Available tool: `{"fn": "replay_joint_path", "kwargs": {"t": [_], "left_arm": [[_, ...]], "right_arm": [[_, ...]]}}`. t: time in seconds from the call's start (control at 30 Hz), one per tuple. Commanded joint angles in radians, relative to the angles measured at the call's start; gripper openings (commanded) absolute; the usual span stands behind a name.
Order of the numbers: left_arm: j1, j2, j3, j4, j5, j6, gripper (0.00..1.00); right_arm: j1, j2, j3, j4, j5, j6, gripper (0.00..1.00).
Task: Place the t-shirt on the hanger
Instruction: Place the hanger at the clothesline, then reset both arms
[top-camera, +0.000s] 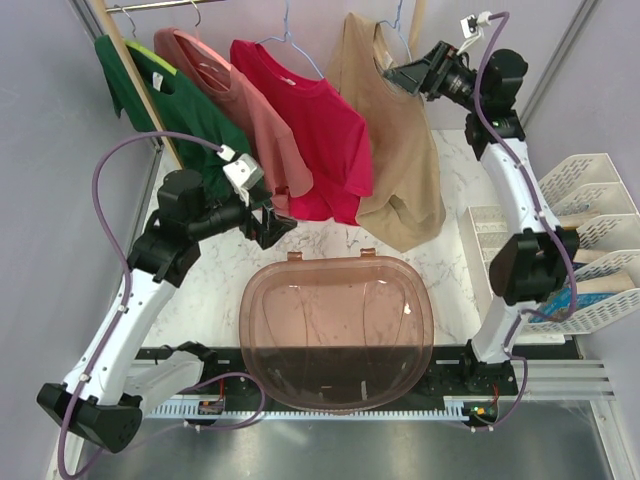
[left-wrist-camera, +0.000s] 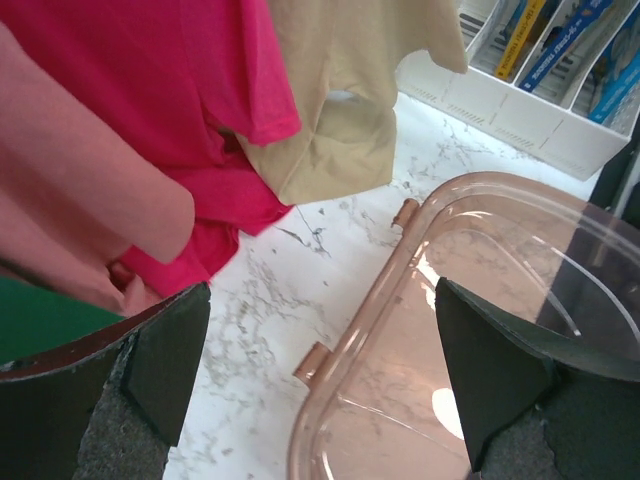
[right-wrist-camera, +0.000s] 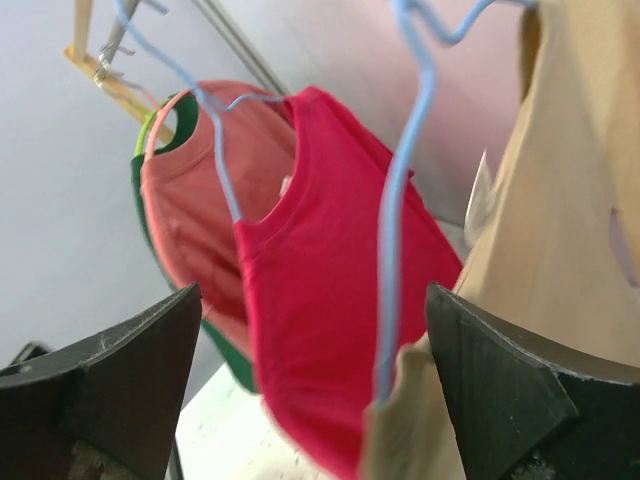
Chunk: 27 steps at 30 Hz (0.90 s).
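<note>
The tan t-shirt (top-camera: 395, 150) hangs at the right end of the rail on the light-blue wire hanger (top-camera: 404, 38). My right gripper (top-camera: 402, 74) is open at the shirt's collar, up by the hanger. In the right wrist view the hanger wire (right-wrist-camera: 395, 230) runs down between the open fingers (right-wrist-camera: 500, 390) into the tan shirt (right-wrist-camera: 560, 200); the right gripper (right-wrist-camera: 315, 340) holds nothing. My left gripper (top-camera: 272, 226) is open and empty, well above the table by the red shirt's hem. The left gripper (left-wrist-camera: 322, 330) has the tan shirt's hem (left-wrist-camera: 340, 110) ahead of it.
A red shirt (top-camera: 310, 130), a salmon shirt (top-camera: 225, 90) and a green shirt (top-camera: 150, 95) hang to the left on the same rail. A pink see-through tub (top-camera: 340, 330) lies on the marble table. A white file rack (top-camera: 590, 240) stands at the right.
</note>
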Motion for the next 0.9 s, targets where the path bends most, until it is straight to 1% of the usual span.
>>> {"fn": "replay_joint_path", "kwargs": {"t": [0.0,0.03,0.07,0.1,0.17,0.3,0.33,0.4,0.43,0.47,0.5,0.53,0.57,0.6,0.63,0.67,0.7,0.73,0.77,0.87], "left_arm": [[0.056,-0.028,0.025,-0.029,-0.017,-0.164,0.99],[0.066,-0.037,0.022,-0.049,-0.017,-0.167,0.99],[0.084,-0.040,0.025,-0.061,-0.025,-0.168,0.99],[0.093,-0.040,0.035,-0.083,-0.023,-0.167,0.99],[0.116,-0.034,0.049,-0.143,-0.035,-0.167,0.99],[0.147,0.007,0.110,-0.259,-0.057,-0.145,0.99],[0.149,0.038,0.124,-0.320,-0.089,-0.142,0.99],[0.147,0.085,0.178,-0.397,-0.126,-0.142,0.99],[0.147,0.107,0.196,-0.434,-0.176,-0.142,0.99],[0.147,0.144,0.212,-0.496,-0.205,-0.142,0.99],[0.149,0.151,0.221,-0.514,-0.235,-0.141,0.99],[0.149,0.150,0.215,-0.523,-0.276,-0.113,0.99],[0.149,0.132,0.192,-0.523,-0.290,-0.111,0.99],[0.149,0.118,0.180,-0.519,-0.301,-0.114,0.99],[0.149,0.109,0.167,-0.512,-0.327,-0.119,0.99],[0.147,0.099,0.151,-0.509,-0.333,-0.122,0.99],[0.147,0.095,0.147,-0.509,-0.338,-0.122,0.99],[0.147,0.098,0.141,-0.511,-0.362,-0.124,0.99],[0.149,0.098,0.138,-0.511,-0.376,-0.122,0.99],[0.147,0.101,0.138,-0.506,-0.411,-0.115,0.99]], "right_arm": [[-0.054,-0.190,-0.117,-0.070,-0.031,-0.143,0.98],[-0.063,-0.238,-0.157,-0.090,-0.028,-0.165,0.98],[-0.109,-0.263,-0.174,-0.123,-0.029,-0.180,0.98],[-0.127,-0.304,-0.189,-0.139,-0.032,-0.205,0.98],[-0.178,-0.344,-0.220,-0.203,-0.034,-0.240,0.98],[-0.235,-0.460,-0.243,-0.366,-0.037,-0.423,0.98],[-0.244,-0.479,-0.241,-0.460,-0.028,-0.514,0.98],[-0.243,-0.519,-0.235,-0.574,-0.023,-0.605,0.98],[-0.243,-0.531,-0.238,-0.687,-0.025,-0.697,0.98],[-0.243,-0.554,-0.246,-0.743,-0.026,-0.737,0.98],[-0.244,-0.568,-0.272,-0.796,-0.029,-0.792,0.98],[-0.243,-0.580,-0.292,-0.897,-0.035,-0.885,0.98],[-0.240,-0.612,-0.319,-0.938,-0.029,-0.929,0.98],[-0.232,-0.631,-0.397,-0.967,-0.019,-0.960,0.98],[-0.195,-0.648,-0.440,-1.016,0.025,-0.992,0.98],[-0.160,-0.678,-0.480,-1.033,0.071,-1.063,0.98],[-0.117,-0.689,-0.551,-1.042,0.117,-1.084,0.98],[-0.039,-0.701,-0.579,-1.042,0.165,-1.098,0.98],[-0.013,-0.717,-0.600,-1.038,0.214,-1.101,0.98],[0.044,-0.728,-0.646,-1.016,0.248,-1.089,0.98]]}}
